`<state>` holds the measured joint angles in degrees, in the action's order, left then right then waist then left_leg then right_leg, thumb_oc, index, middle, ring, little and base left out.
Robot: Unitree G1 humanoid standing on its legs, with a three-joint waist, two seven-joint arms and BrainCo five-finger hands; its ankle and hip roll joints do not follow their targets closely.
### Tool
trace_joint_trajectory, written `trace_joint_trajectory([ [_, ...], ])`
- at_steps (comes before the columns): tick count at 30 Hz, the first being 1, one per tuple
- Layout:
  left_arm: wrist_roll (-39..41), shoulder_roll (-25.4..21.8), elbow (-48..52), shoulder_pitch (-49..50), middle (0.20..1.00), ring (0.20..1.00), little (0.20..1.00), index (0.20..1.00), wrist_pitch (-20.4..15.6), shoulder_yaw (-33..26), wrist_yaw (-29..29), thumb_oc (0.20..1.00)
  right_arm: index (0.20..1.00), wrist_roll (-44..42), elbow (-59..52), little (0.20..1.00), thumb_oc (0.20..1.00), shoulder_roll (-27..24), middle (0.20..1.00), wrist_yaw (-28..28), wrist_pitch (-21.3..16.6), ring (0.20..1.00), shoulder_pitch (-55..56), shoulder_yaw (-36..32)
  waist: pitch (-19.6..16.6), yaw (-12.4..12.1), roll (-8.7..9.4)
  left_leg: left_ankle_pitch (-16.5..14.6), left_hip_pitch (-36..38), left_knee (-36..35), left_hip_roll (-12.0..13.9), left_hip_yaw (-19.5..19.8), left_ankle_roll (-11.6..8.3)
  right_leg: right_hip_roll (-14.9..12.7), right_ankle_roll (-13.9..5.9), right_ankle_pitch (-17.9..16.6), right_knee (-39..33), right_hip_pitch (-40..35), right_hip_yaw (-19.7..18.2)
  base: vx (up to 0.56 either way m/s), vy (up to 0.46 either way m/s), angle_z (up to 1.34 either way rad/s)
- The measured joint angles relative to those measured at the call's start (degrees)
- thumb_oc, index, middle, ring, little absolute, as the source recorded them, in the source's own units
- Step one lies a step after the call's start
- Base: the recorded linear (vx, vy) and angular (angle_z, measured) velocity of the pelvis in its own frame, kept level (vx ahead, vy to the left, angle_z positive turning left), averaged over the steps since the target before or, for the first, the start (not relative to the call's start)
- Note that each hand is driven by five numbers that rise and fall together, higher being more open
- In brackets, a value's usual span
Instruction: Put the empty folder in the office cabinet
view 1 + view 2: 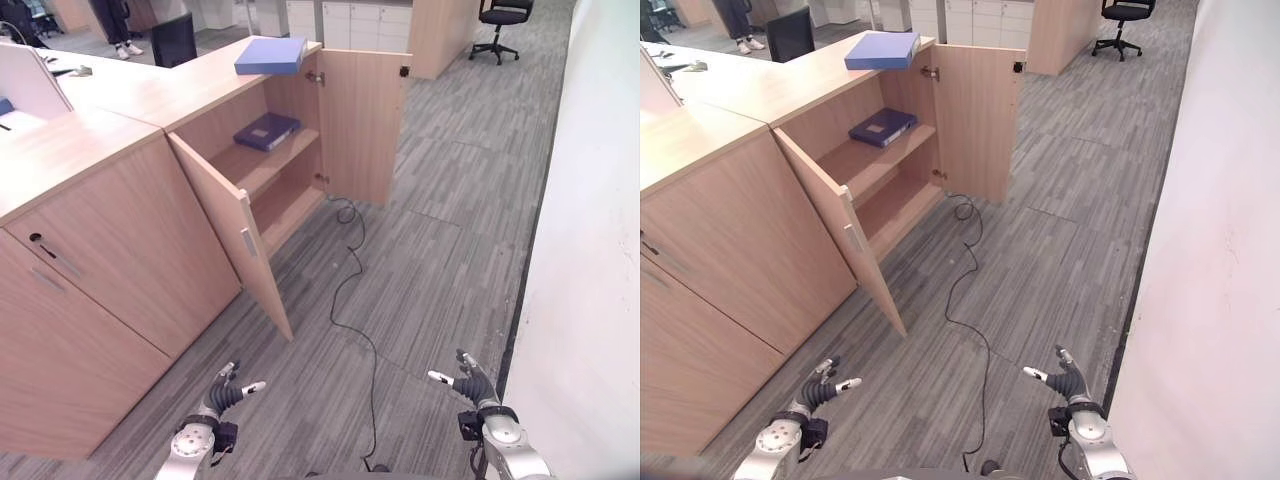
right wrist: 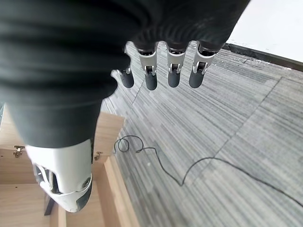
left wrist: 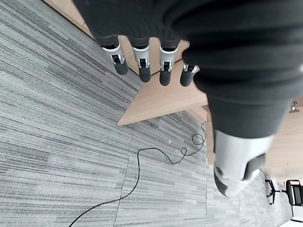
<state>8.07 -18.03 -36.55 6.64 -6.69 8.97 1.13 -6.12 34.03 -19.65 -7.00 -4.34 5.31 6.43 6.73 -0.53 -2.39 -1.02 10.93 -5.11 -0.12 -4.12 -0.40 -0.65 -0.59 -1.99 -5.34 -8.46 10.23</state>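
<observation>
Right now my left robot hand (image 1: 222, 392) and right robot hand (image 1: 470, 385) hang low, fingers loose, holding nothing. I think the blue flat folder (image 1: 271, 55) on the wooden tabletop (image 1: 150, 85) comes next: walk closer, grab it, then slide it into the open wooden cabinet (image 1: 268, 165).

Cabinet (image 1: 150, 230): pale wood-grain finish, doors and shelves alike. Folder (image 1: 272, 55) on its top edge: light blue. Folder (image 1: 266, 130) on upper shelf: darker blue. Carpet (image 1: 430, 240): grey, striped in tile blocks. Wall (image 1: 600, 250): white. Office chair (image 1: 500, 20): black.
</observation>
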Motion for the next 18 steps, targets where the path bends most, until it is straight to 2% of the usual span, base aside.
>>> trace_joint_trajectory([
  [18, -1.79, -0.01, -1.59, -0.06, 1.0, 1.0, 1.0, 1.0, -0.2, 0.01, 0.0, 1.0, 1.0, -0.03, -0.01, 1.0, 1.0, 0.02, 1.0, 0.0, -0.01, 1.0, 0.0, -0.01, -0.07, 0.03, -0.2, 0.0, -0.23, -0.02, 0.0, 0.15, 0.0, 0.0, 0.01, 0.02, 0.0, -0.18, 0.08, 0.0, 0.0, 0.0],
])
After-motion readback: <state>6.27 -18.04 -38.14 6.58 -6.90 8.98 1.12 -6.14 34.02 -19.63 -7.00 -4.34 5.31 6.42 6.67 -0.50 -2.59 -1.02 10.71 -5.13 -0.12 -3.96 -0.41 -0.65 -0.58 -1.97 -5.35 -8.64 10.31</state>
